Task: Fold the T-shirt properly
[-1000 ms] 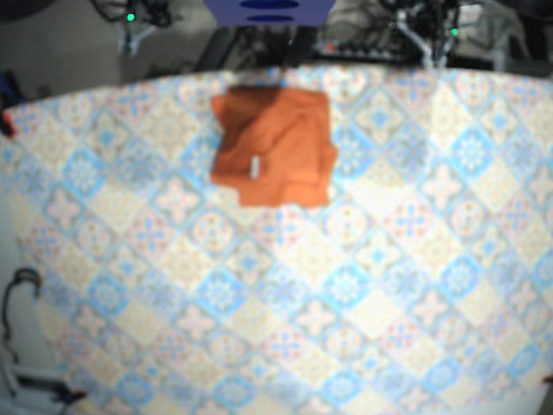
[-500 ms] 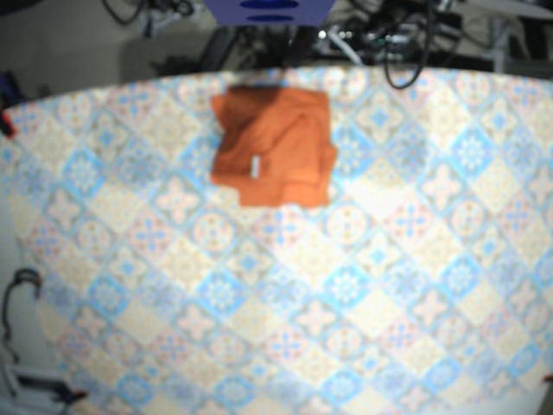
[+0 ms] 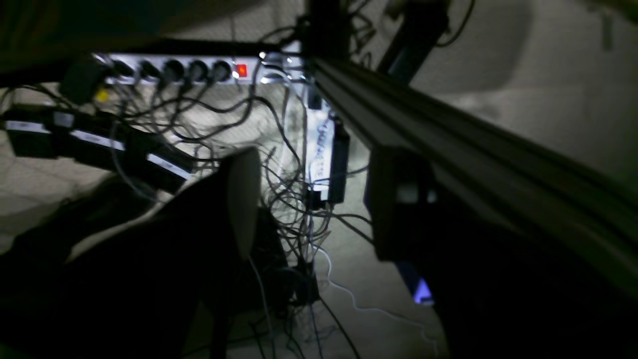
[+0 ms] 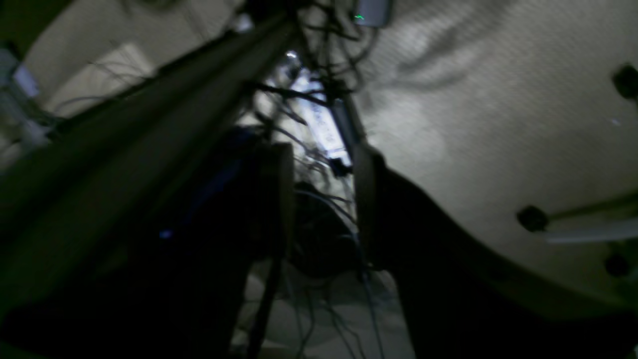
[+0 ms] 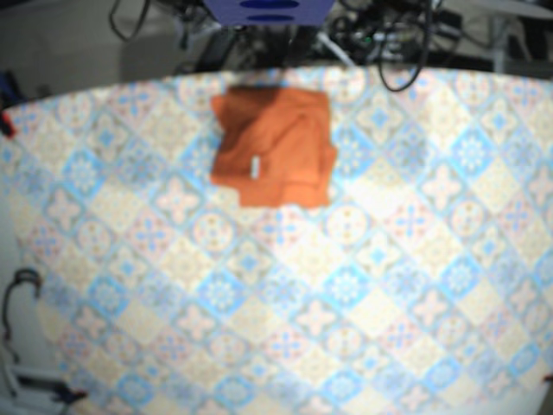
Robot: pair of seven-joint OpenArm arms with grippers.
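With the left gripper (image 3: 319,209) and right gripper (image 4: 323,204) both spread, empty and off the blue-and-cream patterned table (image 5: 346,285), best only to smooth gently — not to drag — the folded orange cloth T-shirt (image 5: 273,147) lying near its far edge.

The left gripper (image 3: 319,199) hangs off the table (image 5: 346,303), above the floor (image 3: 523,89). Below the gap between its fingers lies a tangle of cables (image 3: 294,219). A power strip (image 3: 189,72) lies beyond the fingertips, and a frame beam (image 3: 448,144) runs close behind one finger. The right gripper (image 4: 321,194) has the same cables beneath it and the beam beside it. The T-shirt (image 5: 274,147) lies on the table near its far edge.
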